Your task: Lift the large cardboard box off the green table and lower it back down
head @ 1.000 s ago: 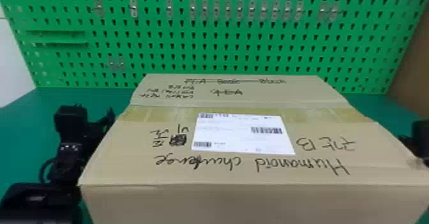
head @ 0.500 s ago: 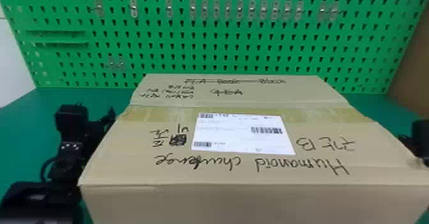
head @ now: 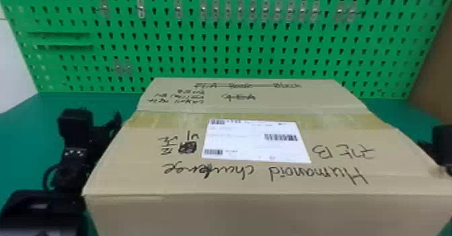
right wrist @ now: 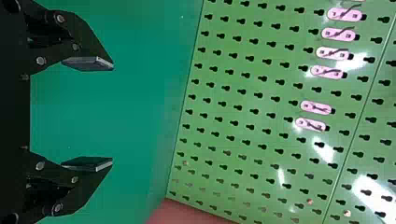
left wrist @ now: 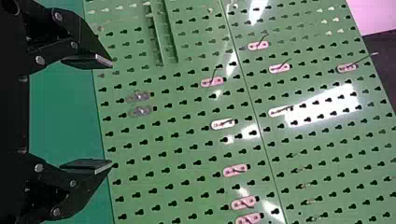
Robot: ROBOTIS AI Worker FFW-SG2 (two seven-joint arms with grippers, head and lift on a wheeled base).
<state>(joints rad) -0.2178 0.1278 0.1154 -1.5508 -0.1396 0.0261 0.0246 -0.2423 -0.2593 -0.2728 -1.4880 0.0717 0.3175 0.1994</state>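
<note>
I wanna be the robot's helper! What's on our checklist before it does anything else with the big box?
1. Cardboard box between left arm and right arm: ok.
2. Tape running across the box's top: ok.
3. Left gripper open and empty: ok.
4. Right gripper open and empty: ok.
5. Both arms pressing firmly on the box: cannot tell.
6. Box bottom resting on the green table: cannot tell, its bottom edge is hidden.

Brown matt cardboard box [head: 255, 178] with glossy clear tape [head: 339, 121], white paper label [head: 249, 144], shiny green pegboard [left wrist: 177, 140]
</note>
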